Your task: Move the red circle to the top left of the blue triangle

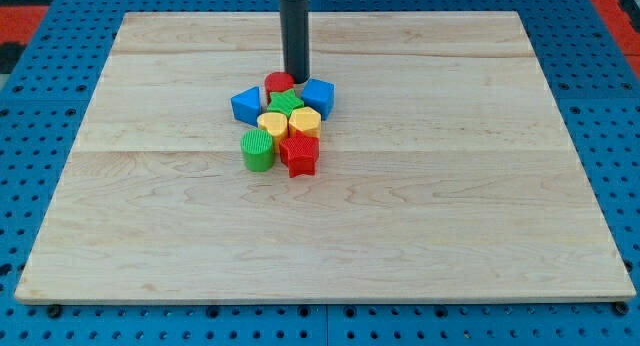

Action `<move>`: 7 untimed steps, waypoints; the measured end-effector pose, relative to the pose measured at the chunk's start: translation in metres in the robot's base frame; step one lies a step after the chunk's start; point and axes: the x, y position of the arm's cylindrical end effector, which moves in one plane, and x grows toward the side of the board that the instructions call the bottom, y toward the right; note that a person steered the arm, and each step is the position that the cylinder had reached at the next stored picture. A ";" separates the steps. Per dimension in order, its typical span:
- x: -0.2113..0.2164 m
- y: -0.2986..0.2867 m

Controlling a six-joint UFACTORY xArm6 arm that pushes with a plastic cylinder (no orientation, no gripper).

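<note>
pale wood board (450, 216) on blue pegboard (620, 136); blocks clustered centre.

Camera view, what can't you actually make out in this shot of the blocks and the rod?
- My tip: its lower end is partly hidden behind the red circle.
- Green star: partly covered by neighbouring blocks in the cluster.
- Rod's upper end and the arm: cut off by the view's top edge.

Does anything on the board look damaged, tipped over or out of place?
Nothing stands out. No block looks broken or tipped; they sit in one tight cluster on the wooden board. My tip is at the cluster's top edge, right beside the red circle, with the blue triangle at the cluster's left.
</note>
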 end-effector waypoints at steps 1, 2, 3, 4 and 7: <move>0.022 -0.002; 0.006 -0.014; 0.006 -0.041; 0.006 -0.077; 0.047 -0.115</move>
